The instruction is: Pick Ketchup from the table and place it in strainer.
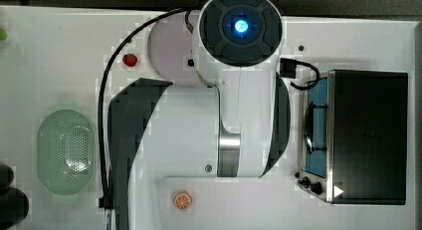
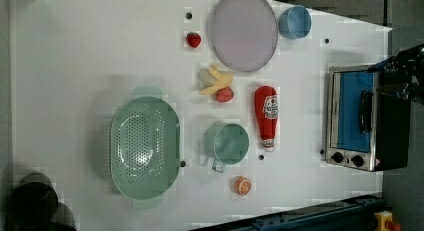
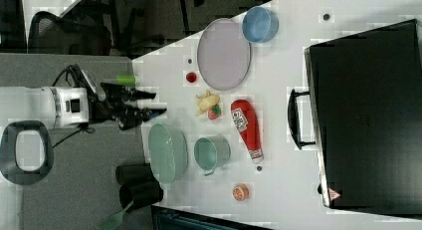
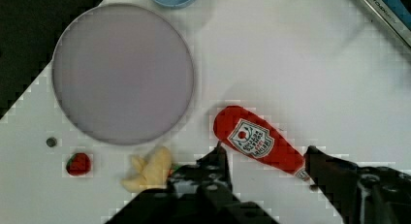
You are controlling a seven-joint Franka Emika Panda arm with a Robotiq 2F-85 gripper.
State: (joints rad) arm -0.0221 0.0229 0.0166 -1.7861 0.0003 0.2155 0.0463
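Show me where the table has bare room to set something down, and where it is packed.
In the left view, the widest bare patch lies above the pale mint-green oval plastic strainer, left of the small red strawberry. Another lies between the red ketchup squeeze bottle and the silver toaster oven. Crowded: yellow bananas, round teal-green mug and ketchup cluster together.

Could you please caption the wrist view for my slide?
Open black gripper poised above the lying red ketchup squeeze bottle beside a round lilac plate.
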